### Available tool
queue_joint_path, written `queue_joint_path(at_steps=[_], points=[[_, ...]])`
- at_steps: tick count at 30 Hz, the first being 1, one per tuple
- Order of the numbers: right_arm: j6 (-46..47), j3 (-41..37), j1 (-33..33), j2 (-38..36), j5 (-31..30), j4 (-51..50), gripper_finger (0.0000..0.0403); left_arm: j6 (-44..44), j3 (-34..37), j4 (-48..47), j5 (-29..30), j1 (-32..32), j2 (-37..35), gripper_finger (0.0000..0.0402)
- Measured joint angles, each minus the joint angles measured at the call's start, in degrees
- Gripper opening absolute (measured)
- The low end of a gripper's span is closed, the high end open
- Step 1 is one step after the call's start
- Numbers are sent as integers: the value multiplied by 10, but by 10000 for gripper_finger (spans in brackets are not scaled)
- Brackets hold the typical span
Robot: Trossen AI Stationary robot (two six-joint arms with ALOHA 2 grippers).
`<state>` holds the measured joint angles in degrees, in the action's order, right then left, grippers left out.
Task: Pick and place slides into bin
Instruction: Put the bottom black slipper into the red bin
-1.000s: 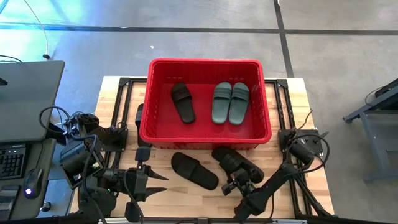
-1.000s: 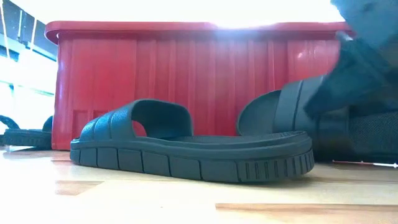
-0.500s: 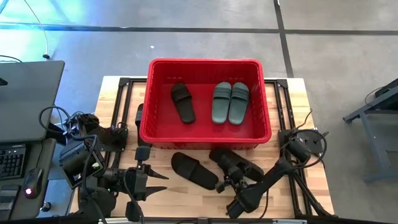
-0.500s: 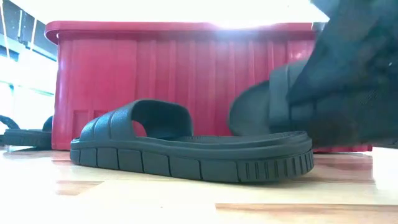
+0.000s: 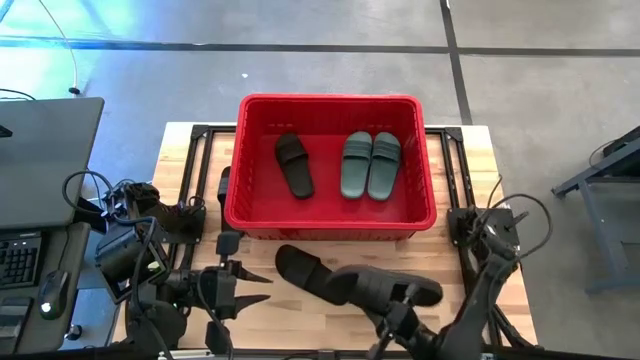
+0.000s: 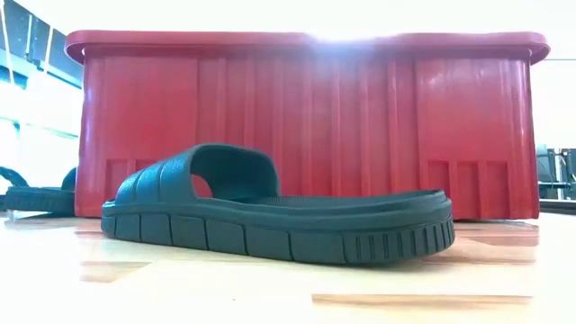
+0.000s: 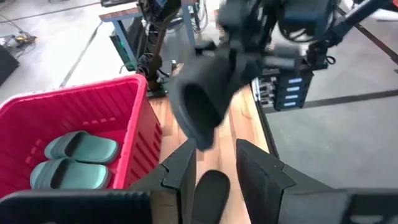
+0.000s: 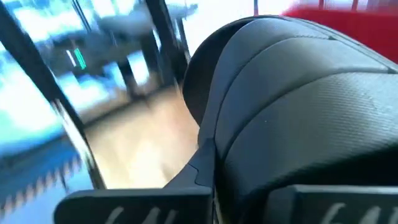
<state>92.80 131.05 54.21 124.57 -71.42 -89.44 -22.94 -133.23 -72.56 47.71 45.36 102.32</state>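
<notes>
The right end effector (image 5: pixel 400 305) is clamped on a black slide (image 5: pixel 385 287), holding it up off the desk (image 5: pixel 190 180) at the near edge; in the left wrist view that same slide (image 7: pixel 202 102) hangs tilted in the air, its open toe end turned toward the camera, and in the right wrist view its ribbed strap (image 8: pixel 292 106) fills the space just ahead of the fingers. Just beside the right end effector, on the side toward the left arm, a second black slide (image 5: pixel 305 270) lies flat on the wood, sole down; the low view shows it (image 6: pixel 270 211) resting in front of the red wall of the bin (image 6: pixel 306 117). Beyond the right end effector, farther up the desk, stands the bin (image 5: pixel 240 215); inside it lie one black slide (image 5: pixel 294 164) and, well apart from it, a pair of green slides (image 5: pixel 370 165) side by side and touching. The left end effector (image 5: pixel 262 287) waits high over the near edge, beside the flat slide, its fingers (image 7: pixel 180 171) standing partly apart with nothing between them. Another dark slide (image 6: pixel 36 196) shows at the far edge of the low view, beside the bin.
</notes>
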Motion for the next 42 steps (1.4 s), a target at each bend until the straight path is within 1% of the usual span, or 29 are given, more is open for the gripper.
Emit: queue_joint_path(at_steps=[1, 2, 4, 8, 13, 15, 17, 20, 25, 28, 33, 36, 37, 39, 42], points=[[-33, 32, -9, -1, -32, 0, 2, 0, 0, 4, 3, 0, 0, 99], [-59, 41, -18, -10, -59, 5, 2, 0, 0, 10, 7, 0, 0, 99], [-81, -5, -36, -66, -109, 42, 3, 3, 0, 22, 10, 0, 0, 99], [-28, -82, -82, -158, -181, 54, 2, 6, 0, 31, 10, 0, 0, 99], [-6, -149, -161, -244, -186, 63, 3, 6, 0, 31, 10, 0, 0, 99], [18, -174, -198, -264, -183, 67, 2, 7, 0, 31, 16, 0, 0, 99], [46, -202, -231, -273, -165, 69, 2, 16, 0, 31, 31, 0, 0, 99], [126, -237, -278, -278, -151, 72, 2, 20, 0, 31, 49, 0, 0, 99], [249, -297, -344, -279, -177, 82, 1, 21, 0, 31, 69, 0, 0, 99], [332, -335, -381, -279, -184, 113, 1, 21, 0, 31, 70, 0, 0, 99], [314, -394, -438, -279, -183, 270, 1, 21, 0, 31, 71, 0, 0, 99], [277, -431, -461, -279, -153, 391, 1, 21, 0, 31, 68, 0, 0, 99], [247, -444, -469, -279, -129, 438, 1, 21, 0, 31, 67, 0, 0, 99], [154, -472, -490, -279, -61, 551, 1, 21, 0, 31, 67, 0, 0, 99], [-56, -519, -532, -271, 50, 789, 1, 21, 0, 31, 60, 0, 0, 99]])
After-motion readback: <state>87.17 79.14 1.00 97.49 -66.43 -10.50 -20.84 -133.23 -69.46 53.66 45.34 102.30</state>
